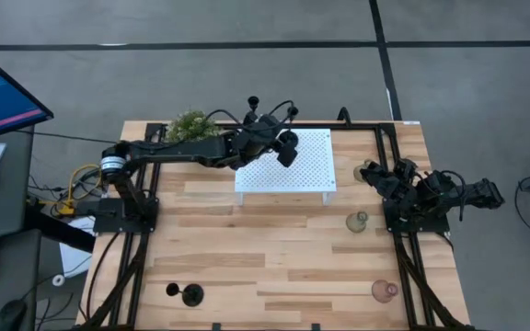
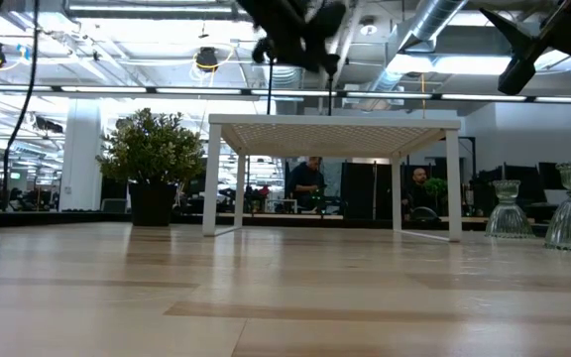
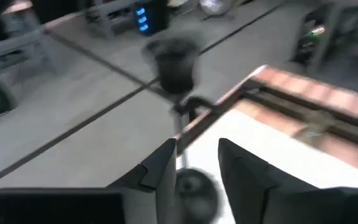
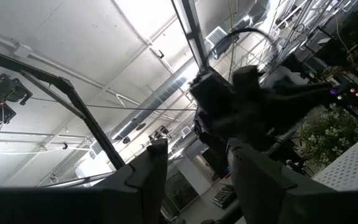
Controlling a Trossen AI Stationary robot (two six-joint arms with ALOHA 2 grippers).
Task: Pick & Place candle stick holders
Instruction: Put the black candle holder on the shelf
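A black thin-stemmed candle stick holder point(image 3: 175, 62) stands with its round base point(image 3: 196, 188) on the white perforated platform point(image 1: 307, 170). My left gripper point(image 3: 194, 168) is open, drawn back from the thin stem point(image 3: 180, 134); I see no touch. In the low view the stem point(image 2: 329, 94) drops to the platform top point(image 2: 335, 123). Another black holder point(image 1: 191, 295) is at the table's near left. Two pale green holders point(image 1: 357, 221) point(image 1: 364, 170) and a pink one point(image 1: 385, 291) stand at the right. My right gripper point(image 4: 197, 180) waits open at the table's right edge, pointing up.
A small bushy plant point(image 1: 190, 125) stands at the platform's far left corner. The platform rests on thin white legs point(image 2: 209, 178). The right arm point(image 1: 431, 195) sits folded by the right edge. Bare wood lies between the platform and the near edge.
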